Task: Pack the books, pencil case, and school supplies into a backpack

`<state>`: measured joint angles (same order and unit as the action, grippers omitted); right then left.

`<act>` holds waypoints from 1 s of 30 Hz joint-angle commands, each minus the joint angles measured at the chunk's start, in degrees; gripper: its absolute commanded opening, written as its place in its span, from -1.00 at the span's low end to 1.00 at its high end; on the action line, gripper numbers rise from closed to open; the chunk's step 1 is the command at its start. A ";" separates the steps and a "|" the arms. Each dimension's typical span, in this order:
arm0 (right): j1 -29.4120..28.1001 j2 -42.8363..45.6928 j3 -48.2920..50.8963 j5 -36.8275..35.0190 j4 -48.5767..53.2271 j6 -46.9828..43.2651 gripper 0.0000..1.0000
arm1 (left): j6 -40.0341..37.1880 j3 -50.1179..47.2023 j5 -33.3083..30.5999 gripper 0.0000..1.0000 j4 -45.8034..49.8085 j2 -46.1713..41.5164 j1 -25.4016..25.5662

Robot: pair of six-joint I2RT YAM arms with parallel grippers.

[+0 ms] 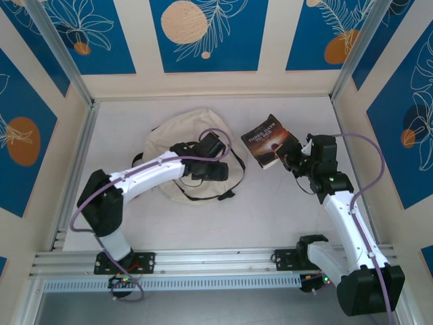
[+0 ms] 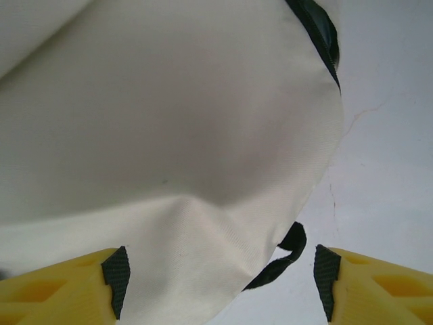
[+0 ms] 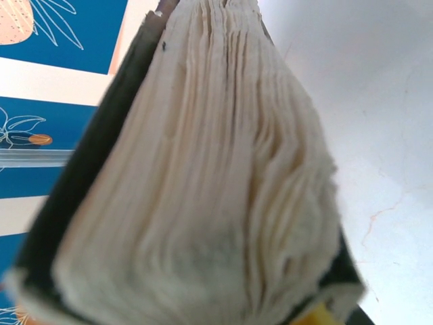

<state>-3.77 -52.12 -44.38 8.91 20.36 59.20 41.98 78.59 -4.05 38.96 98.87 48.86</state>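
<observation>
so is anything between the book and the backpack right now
Bare table lies between the book and the backpack, but the left gripper, open, hovers over the backpack's side facing the book.

Matte white bench [image 1: 270,210], faintly cracked. Closed in on three sides by cream wall panels [image 1: 230,40] printed deep blue with leaves and orange discs. Framed by silver aluminium posts [image 1: 59,51] and a slotted rail [image 1: 216,261]. Evenly lit.
</observation>
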 commanded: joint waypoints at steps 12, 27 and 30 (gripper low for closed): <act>1.03 2.90 1.04 0.06 0.21 -6.25 -0.90 | 1.18 13.58 -9.03 0.47 11.73 14.77 3.96; 3.98 3.30 0.90 1.89 1.64 -6.79 -0.90 | -4.82 19.69 -10.96 -0.99 11.49 14.16 3.46; 4.69 3.38 -0.10 0.99 3.43 -8.14 -0.91 | -6.61 19.64 -11.01 -1.00 10.99 11.69 2.76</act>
<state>0.27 -50.30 -42.61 9.19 23.97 53.60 38.24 96.49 -13.65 50.39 115.22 52.25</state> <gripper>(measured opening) 0.139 0.050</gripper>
